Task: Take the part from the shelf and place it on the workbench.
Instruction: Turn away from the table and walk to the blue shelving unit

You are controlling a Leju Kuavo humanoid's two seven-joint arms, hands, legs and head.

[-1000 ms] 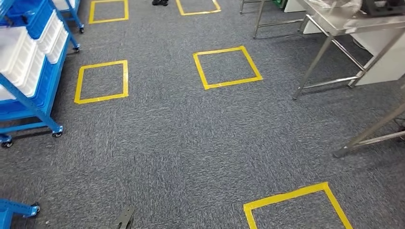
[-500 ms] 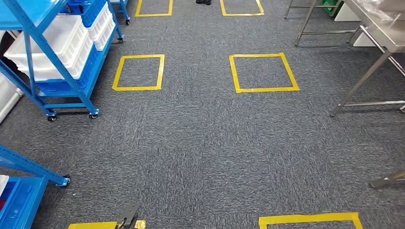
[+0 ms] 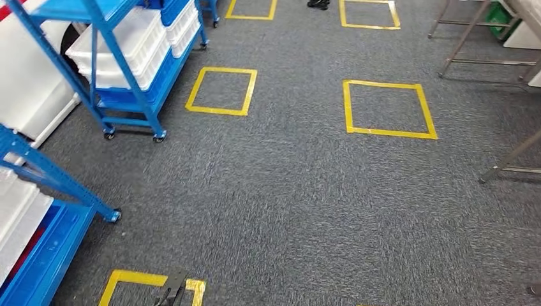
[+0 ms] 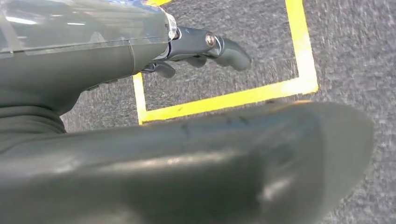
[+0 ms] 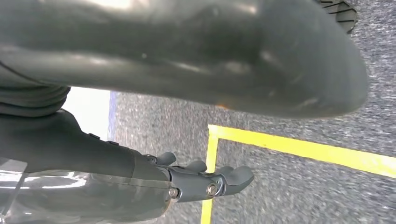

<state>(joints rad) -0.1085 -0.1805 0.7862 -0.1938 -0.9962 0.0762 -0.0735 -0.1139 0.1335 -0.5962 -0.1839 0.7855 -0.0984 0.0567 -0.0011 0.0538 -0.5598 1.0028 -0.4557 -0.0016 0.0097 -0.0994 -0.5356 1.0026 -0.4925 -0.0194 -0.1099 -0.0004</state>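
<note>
Hands hang empty, left hand (image 4: pixel 196 46) and right hand (image 5: pixel 201 179) with fingers loosely apart, because the blue shelf (image 3: pixel 121 70) stands well ahead of me, unreached.

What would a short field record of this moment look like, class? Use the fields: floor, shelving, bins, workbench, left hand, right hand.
floor: grey carpet with yellow tape squares
shelving: blue wheeled rack at left, another blue rack nearer
bins: white bins stacked on the far rack
workbench: metal legs at the right edge
left hand: hanging over the floor, holds nothing
right hand: hanging over the floor, holds nothing
</note>
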